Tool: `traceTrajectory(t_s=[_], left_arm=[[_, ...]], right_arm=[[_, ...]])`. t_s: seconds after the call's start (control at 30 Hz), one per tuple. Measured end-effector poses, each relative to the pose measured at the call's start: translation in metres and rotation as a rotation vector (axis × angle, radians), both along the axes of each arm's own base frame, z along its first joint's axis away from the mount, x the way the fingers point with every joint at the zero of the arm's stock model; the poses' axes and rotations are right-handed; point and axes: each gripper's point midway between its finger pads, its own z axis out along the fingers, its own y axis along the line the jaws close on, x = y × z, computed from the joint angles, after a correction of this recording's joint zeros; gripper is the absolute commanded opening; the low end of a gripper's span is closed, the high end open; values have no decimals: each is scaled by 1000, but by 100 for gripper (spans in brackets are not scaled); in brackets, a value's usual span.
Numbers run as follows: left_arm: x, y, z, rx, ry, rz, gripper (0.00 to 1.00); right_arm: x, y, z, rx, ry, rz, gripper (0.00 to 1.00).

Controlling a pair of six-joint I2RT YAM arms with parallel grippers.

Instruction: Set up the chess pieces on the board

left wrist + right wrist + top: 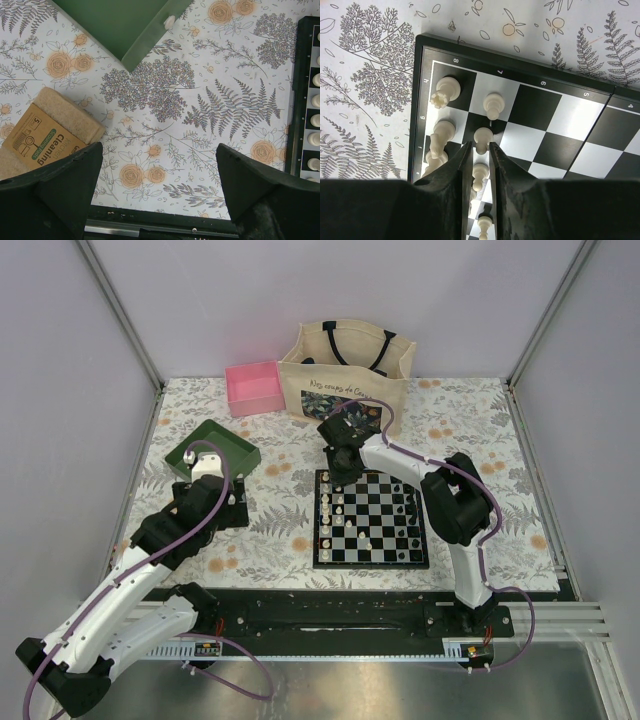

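- The right gripper (pixel 480 147) reaches over the far-left corner of the board (pixel 371 563). Its jaws are drawn narrow about a white pawn (pixel 483 135) standing on a dark square in the second file from the left edge. The pads are opening around the pawn's head, a move that needs care to keep so small a figure upright on its square.
- Just left of it, a corner piece (pixel 445 90), crenellated like a rook, heads a line of taller figures along the edge file. Another pawn (pixel 493 105) stands on the next square to the far side. The white ranks look to be filling from the far corner toward the near edge.
- From above, the cream chess pieces (pixel 331 512) run in two files down the board's left side and the black pieces (pixel 408 510) gather on the right. A few pale figures stand nearer the middle, seemingly not yet on their home squares.
- The left gripper (pixel 159 150) hovers with jaws spread wide and nothing between them. It is above the floral table (pixel 165 100), left of the board, near a green tray (pixel 125 30) and a scouring-pad packet (pixel 42 132). Parked apart, it leaves the board free for its partner.
- A tote bag (pixel 345 370) and a pink box (pixel 255 387) sit at the table's far edge, well apart from the play.
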Motion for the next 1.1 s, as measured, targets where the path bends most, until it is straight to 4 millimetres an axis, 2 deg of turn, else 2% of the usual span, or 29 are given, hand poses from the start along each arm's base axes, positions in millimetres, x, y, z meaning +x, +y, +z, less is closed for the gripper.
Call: traceTrajectory(t_s=[0.33,0.47,0.73,1.1], left_arm=[[0,0,0,-1,0,0,99],[0,0,0,-1,0,0,99],[0,0,0,-1,0,0,99],[0,0,0,0,0,0,99]], right_arm=[[-1,-1,-1,-2,2,0,33],[-10,-8,-1,-7,7,-1,34],[-21,-14,18,34,-19,-13,37],[-35,-7,10,53,10,-2,38]])
